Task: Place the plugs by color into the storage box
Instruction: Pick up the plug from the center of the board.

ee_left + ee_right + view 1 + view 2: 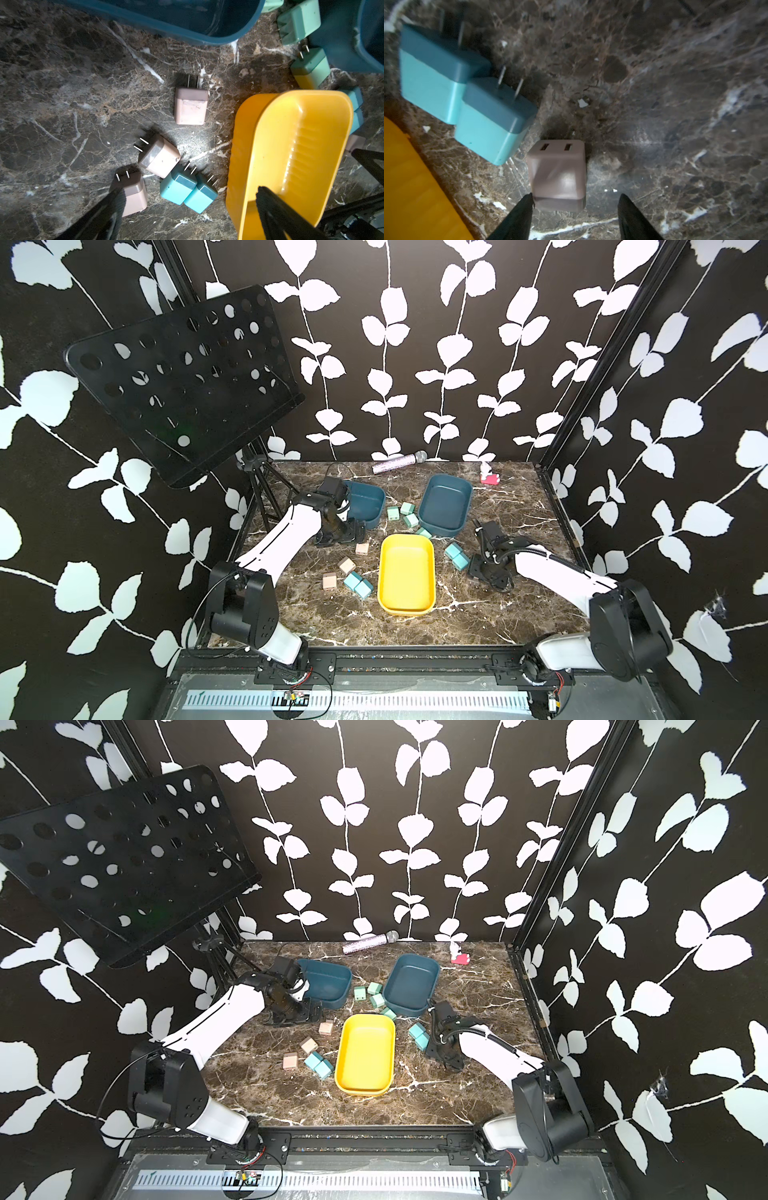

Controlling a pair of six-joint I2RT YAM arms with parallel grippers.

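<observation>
Plugs lie loose on the marble table around three storage boxes: a yellow one (406, 572) and two dark teal ones (368, 499) (445, 499). Three beige plugs (346, 565) and two blue plugs (358, 585) sit left of the yellow box. Two more blue plugs (456, 555) sit to its right, and several green plugs (406, 514) lie between the teal boxes. My left gripper (345, 536) hangs wide open above the beige plugs (191, 108), holding nothing. My right gripper (576, 197) straddles a beige plug (557, 172). One finger touches it, the other stands apart.
A microphone (399, 462) lies along the back edge and a pink-red toy (489, 477) stands at the back right. A black perforated music stand (183, 377) on a tripod overhangs the back left corner. The boxes hold nothing that shows.
</observation>
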